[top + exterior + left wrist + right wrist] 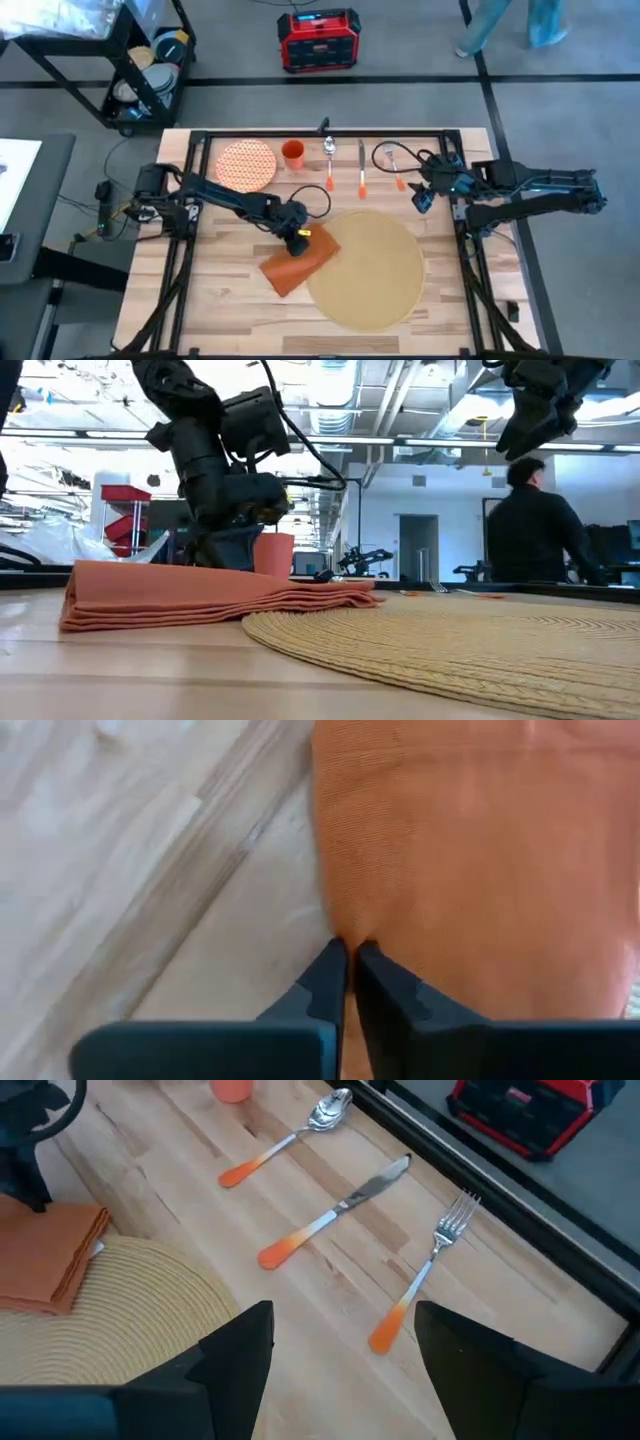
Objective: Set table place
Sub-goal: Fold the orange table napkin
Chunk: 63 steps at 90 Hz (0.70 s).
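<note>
From above, the table [225,300] is light planked wood in a black frame. The placemat [370,268], a big round tan disc, lies toward its near right part. An orange napkin [298,262] overlaps the mat's left edge. The left gripper [298,238] sits on the napkin's far edge. The right gripper [422,196] hangs over the table's right side, near a fork [393,163]. A knife [361,167], spoon [329,160], cup [292,154] and patterned plate [246,164] line the far side.

At table height, the placemat [470,645] shows coiled woven ridges; the folded napkin [200,595] rests on its rim.

The left wrist view shows fingers [330,985] pressed together, pinching the napkin [480,860].

The right wrist view shows fingers [240,1355] spread wide, holding nothing, above the bare wood.
</note>
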### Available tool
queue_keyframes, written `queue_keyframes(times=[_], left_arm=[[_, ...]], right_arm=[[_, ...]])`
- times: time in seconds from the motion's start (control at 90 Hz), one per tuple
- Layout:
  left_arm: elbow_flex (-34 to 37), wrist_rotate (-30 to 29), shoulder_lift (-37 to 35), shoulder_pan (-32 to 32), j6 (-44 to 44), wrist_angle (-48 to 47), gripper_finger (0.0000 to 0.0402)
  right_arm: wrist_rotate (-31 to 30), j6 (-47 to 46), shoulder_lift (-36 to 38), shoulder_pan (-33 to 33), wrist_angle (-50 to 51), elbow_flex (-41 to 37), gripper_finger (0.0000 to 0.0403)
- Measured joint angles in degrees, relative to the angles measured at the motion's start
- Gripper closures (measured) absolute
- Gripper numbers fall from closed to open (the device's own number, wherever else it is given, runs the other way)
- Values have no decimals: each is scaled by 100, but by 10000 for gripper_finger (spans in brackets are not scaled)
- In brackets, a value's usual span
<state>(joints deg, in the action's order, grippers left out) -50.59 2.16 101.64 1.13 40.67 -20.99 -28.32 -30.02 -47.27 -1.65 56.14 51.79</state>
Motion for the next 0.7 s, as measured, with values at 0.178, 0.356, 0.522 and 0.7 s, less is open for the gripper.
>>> queue_keyframes(times=[0.178, 0.356, 0.522, 0.7], left_arm=[[11, -136, -217, 80, 648, -793, 401], [0, -311, -285, 405, 1372, -1734, 401], [8, -501, -355, 826, 2050, -2045, 401], [71, -471, -701, 1098, 2775, -2506, 401]], right_arm=[[0, -4, 1, 11, -1, 0, 170], [0, -13, 0, 11, 0, 0, 170], [0, -124, 0, 11, 0, 0, 170], [0, -151, 2, 11, 0, 0, 170]])
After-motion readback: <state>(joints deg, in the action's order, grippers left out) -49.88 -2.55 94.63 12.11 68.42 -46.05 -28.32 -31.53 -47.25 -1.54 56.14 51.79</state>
